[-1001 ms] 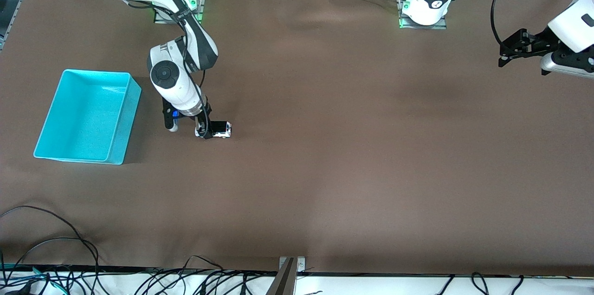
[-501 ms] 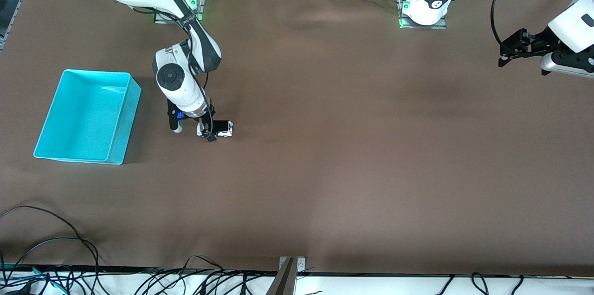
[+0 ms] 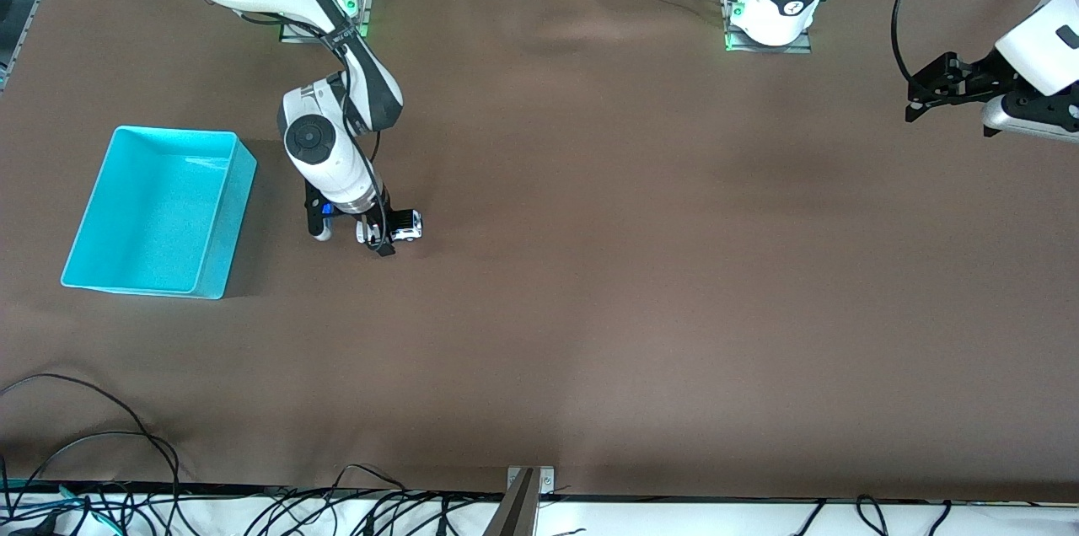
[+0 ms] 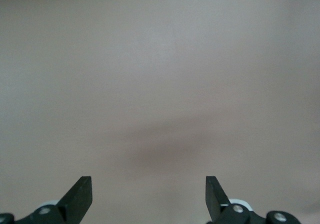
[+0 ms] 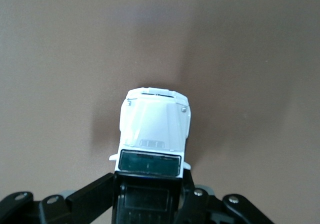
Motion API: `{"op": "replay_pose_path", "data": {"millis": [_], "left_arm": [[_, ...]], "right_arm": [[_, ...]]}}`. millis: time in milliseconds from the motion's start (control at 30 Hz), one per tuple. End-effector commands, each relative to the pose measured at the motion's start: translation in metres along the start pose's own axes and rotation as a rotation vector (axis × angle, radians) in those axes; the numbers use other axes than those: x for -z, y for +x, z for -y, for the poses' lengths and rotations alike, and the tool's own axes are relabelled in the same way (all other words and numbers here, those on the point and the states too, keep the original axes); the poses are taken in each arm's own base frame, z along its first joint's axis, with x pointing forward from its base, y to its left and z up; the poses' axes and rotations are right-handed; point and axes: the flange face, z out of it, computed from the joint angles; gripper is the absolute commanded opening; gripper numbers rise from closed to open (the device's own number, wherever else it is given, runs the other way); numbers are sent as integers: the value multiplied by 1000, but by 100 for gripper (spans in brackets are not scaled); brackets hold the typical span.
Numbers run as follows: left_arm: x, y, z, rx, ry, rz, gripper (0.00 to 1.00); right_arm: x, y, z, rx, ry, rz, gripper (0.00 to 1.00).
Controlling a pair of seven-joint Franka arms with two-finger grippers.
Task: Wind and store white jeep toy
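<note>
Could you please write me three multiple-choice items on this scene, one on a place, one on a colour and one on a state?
1. Where is the white jeep toy?
A. On the table beside the bin, toward the right arm's end
B. Inside the bin
C. Under the left gripper

2. What colour is the bin?
A. Red
B. Cyan
C. Black

3. How is the right gripper?
A. Open, high over the bin
B. Shut on the jeep
C. Holding a cable

Key: 1 A, the front view shows the jeep on the brown cloth outside the bin. 2 B, its walls are cyan. 3 B, the right wrist view shows the fingers clamping the jeep's roof, while the left gripper waits open.
</note>
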Motion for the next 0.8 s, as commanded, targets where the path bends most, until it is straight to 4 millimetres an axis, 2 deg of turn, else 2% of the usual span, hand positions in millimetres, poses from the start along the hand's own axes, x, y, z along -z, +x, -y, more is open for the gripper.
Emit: {"op": "replay_pose_path", "data": {"millis": [0,200,601,768], "left_arm": [[6,4,-1,9,4,4,100],[6,4,-1,9,4,4,100],[6,4,-1,9,4,4,100],[6,4,-1,9,4,4,100]], "right_arm": [[4,-4,-1,-8,3,-3,0],[27,-4,5,-3,36,-1,0],[63,0,18,89,-21,-22,0],[89,21,18,177,-48,-30,0]]}}
